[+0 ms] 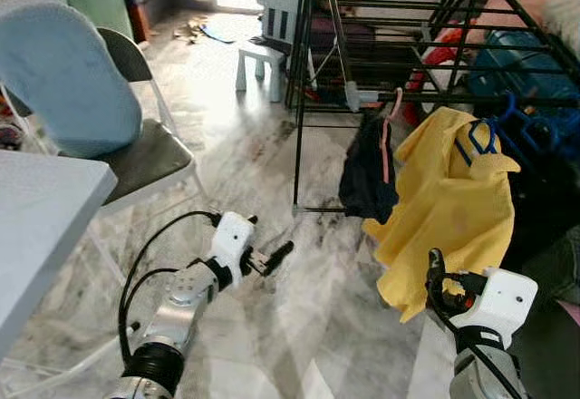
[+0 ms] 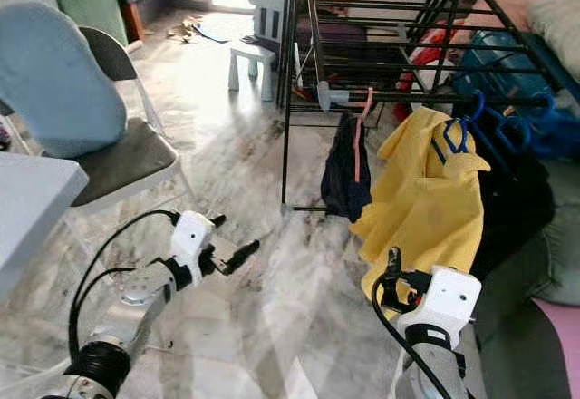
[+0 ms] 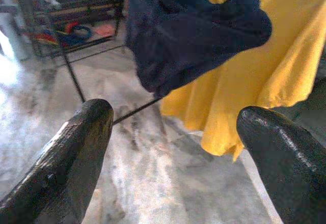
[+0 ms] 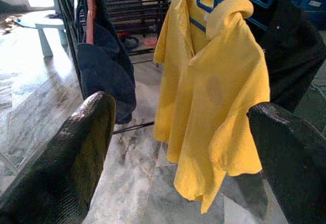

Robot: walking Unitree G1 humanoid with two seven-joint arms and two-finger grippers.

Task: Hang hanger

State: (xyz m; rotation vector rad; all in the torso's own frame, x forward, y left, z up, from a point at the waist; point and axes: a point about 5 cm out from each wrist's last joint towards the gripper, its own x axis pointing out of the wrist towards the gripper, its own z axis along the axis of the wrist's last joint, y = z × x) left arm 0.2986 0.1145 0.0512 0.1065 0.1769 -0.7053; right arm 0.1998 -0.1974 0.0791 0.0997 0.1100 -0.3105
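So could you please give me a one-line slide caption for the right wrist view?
Open right gripper facing a yellow shirt on a blue hanger, beside a dark garment on the rack.

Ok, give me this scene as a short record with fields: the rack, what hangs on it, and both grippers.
rack: black metal drying rack on marble floor
garment one: yellow shirt on blue plastic hanger, hung on rack
garment two: dark navy cloth on pink hanger, left of the shirt
left gripper: open, low over floor
right gripper: open, facing yellow shirt
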